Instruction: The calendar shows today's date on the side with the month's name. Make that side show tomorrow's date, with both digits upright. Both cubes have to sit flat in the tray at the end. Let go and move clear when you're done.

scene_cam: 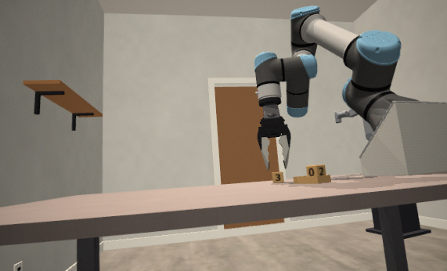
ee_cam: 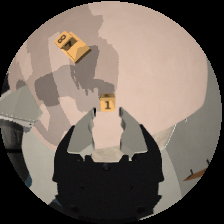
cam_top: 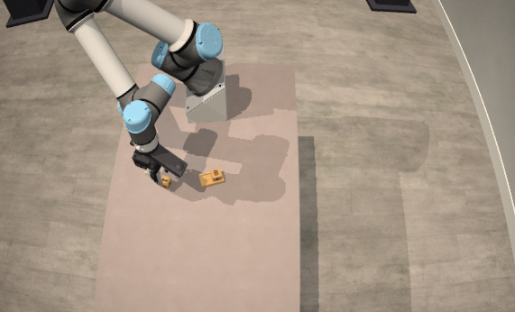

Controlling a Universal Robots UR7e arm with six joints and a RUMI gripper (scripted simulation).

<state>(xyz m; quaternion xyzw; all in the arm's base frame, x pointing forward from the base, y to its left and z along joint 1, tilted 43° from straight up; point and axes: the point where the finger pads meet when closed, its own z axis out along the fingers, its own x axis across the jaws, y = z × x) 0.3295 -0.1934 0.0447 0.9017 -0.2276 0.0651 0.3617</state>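
A loose wooden cube [cam_top: 166, 181] [scene_cam: 277, 177] [ee_cam: 107, 103] sits on the table beside the tray. It shows a 3 in the exterior view and a 1 in the wrist view. The wooden tray [cam_top: 205, 181] [scene_cam: 300, 179] [ee_cam: 82, 53] holds one cube [cam_top: 216, 174] [scene_cam: 315, 171] [ee_cam: 62, 38] at one end. That cube shows 8 on top, 0 and 2 on two sides in the exterior view, and 7 in the wrist view. My gripper [scene_cam: 277, 168] [ee_cam: 107, 107] is open and empty, its fingertips just above the loose cube. The month's name cannot be read.
The pinkish table [cam_top: 197, 252] [scene_cam: 202, 196] carries the tray and cubes. The arm's grey base block [cam_top: 207, 108] [scene_cam: 421, 137] stands behind the tray. A wooden shelf [scene_cam: 61, 92] hangs on the wall, away from the table.
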